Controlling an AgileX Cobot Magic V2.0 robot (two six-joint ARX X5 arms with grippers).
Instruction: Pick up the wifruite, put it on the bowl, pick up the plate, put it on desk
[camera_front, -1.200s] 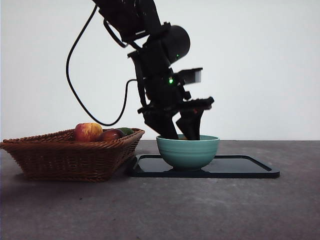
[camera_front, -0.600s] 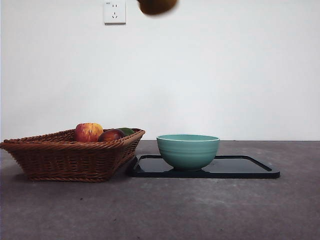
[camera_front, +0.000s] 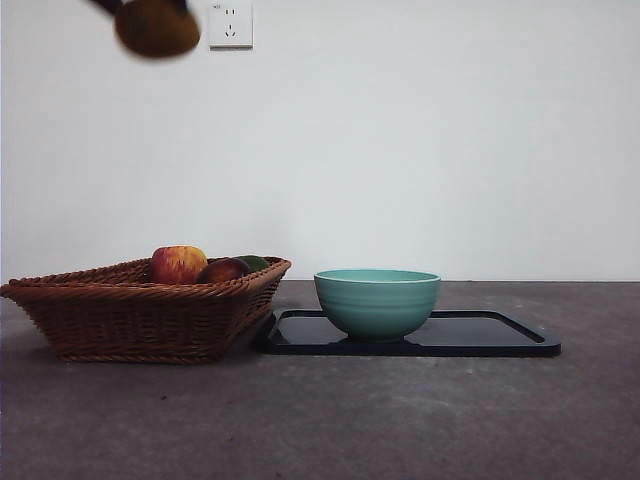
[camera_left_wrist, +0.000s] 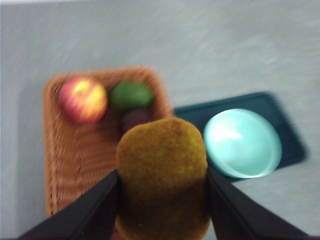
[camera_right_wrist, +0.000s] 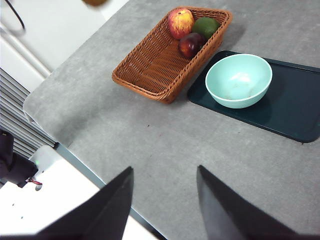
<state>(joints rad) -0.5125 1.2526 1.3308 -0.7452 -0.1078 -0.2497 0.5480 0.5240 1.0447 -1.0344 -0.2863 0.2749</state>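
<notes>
The left gripper (camera_left_wrist: 162, 200) hangs high above the wicker basket (camera_front: 140, 310), both jaws clamped on the brown wifruite (camera_front: 157, 28), which has drifted leftward since half a second ago. The teal bowl (camera_front: 377, 302) sits empty on the dark tray (camera_front: 500, 335), beside the basket. The right gripper (camera_right_wrist: 165, 200) waits high over the desk (camera_right_wrist: 150, 130), jaws apart. No readable writing anywhere.
</notes>
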